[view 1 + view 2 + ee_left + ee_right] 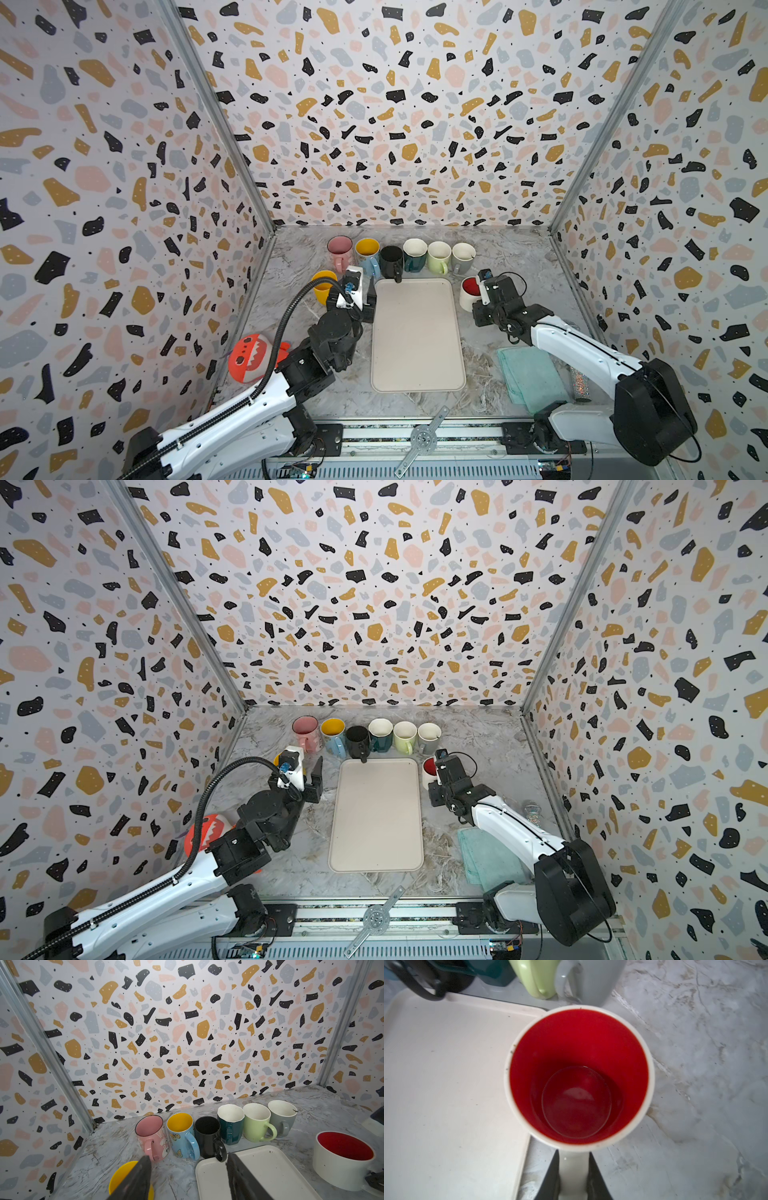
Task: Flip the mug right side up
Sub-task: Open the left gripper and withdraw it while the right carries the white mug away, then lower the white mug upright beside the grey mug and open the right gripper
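A white mug with a red inside [579,1076] is held mouth up above the marble table, just right of the tray; it also shows in both top views [468,291] [428,770]. My right gripper [573,1153] is shut on the mug's white handle, one finger on each side. My left gripper [188,1157] is open with nothing between its fingers, at the tray's far left corner [362,289]. A yellow mug [122,1178] stands mouth up beside its left finger [139,1178]; whether they touch I cannot tell.
A cream tray [415,340] lies mid-table. Behind it stands a row of upright mugs: pink [340,249], blue [369,253], black [391,261], teal [414,254], green [439,257], grey [463,257]. An orange plush toy [248,358] sits front left, a teal cloth [528,376] front right.
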{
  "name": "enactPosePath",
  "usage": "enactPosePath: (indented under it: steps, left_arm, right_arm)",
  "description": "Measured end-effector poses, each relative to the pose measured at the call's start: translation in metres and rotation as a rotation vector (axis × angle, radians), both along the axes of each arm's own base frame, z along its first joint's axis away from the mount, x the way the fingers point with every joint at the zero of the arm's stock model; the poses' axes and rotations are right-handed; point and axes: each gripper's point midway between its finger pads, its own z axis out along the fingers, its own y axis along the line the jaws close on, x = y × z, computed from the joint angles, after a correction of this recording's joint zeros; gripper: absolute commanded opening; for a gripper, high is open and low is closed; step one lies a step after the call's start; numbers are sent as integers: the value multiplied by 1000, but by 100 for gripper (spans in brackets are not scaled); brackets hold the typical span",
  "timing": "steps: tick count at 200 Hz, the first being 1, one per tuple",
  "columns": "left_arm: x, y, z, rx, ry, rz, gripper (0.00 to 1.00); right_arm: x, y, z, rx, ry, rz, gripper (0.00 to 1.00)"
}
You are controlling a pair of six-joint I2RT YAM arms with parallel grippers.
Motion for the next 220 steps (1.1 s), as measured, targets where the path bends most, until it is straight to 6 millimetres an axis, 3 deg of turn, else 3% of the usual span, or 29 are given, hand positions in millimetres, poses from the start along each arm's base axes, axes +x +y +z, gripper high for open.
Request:
enactPosePath:
  steps: [90,152,220]
  left_arm:
    - [35,44,-34,-175,149,106,62]
    - [44,51,-45,-264,204,93,64]
    - [49,51,-52,-321,238,68,64]
  right_arm:
    - [13,-16,-11,2,-38,-86,0]
    - [17,-24,-38,-13,-6,-111,0]
    - [29,-19,-42,6,-32,-110,1]
